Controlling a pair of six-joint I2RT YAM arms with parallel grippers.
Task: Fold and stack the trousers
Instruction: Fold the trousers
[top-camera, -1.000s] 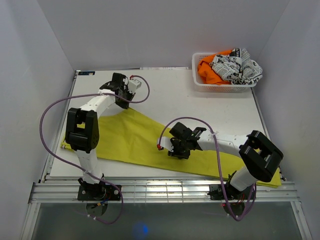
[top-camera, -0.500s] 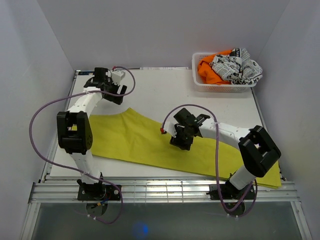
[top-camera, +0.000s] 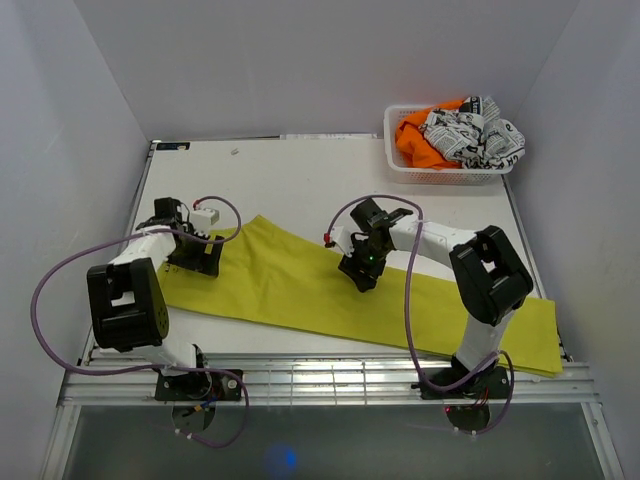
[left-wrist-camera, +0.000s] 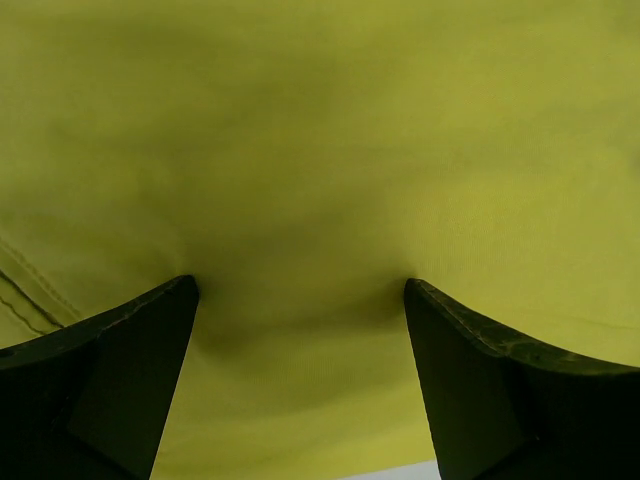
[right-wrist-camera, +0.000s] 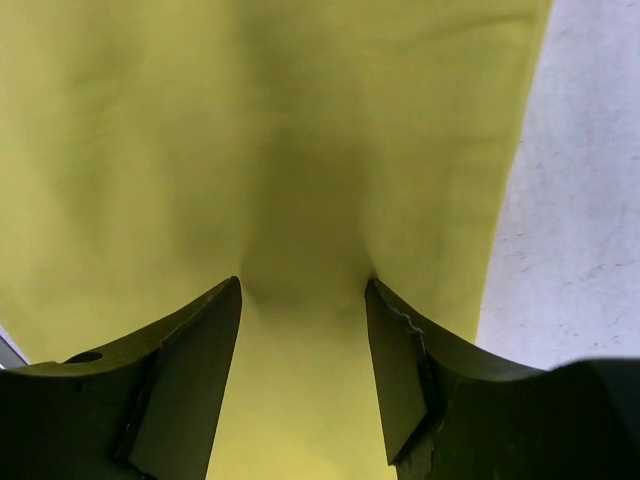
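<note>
The mustard-yellow trousers (top-camera: 285, 285) lie flat in a long band from the table's left side to its near right corner. My left gripper (top-camera: 198, 260) is down on their left end. In the left wrist view its fingers are spread wide, the gripper (left-wrist-camera: 300, 287) open with its tips on the cloth (left-wrist-camera: 320, 120). My right gripper (top-camera: 361, 270) is at the trousers' far edge near the middle. In the right wrist view it (right-wrist-camera: 303, 285) is open too, tips pressing into the yellow cloth (right-wrist-camera: 200, 120), bare table (right-wrist-camera: 585, 200) just right of them.
A white basket (top-camera: 440, 172) stands at the far right corner, holding an orange garment (top-camera: 413, 142) and a black-and-white printed cloth (top-camera: 478, 135). White walls enclose the table on three sides. Purple cables loop from both arms.
My left arm swung back from the far left of the table down onto the trousers' left end, and its gripper opened. The right gripper shifted to the cloth's far edge and opened wider.
</note>
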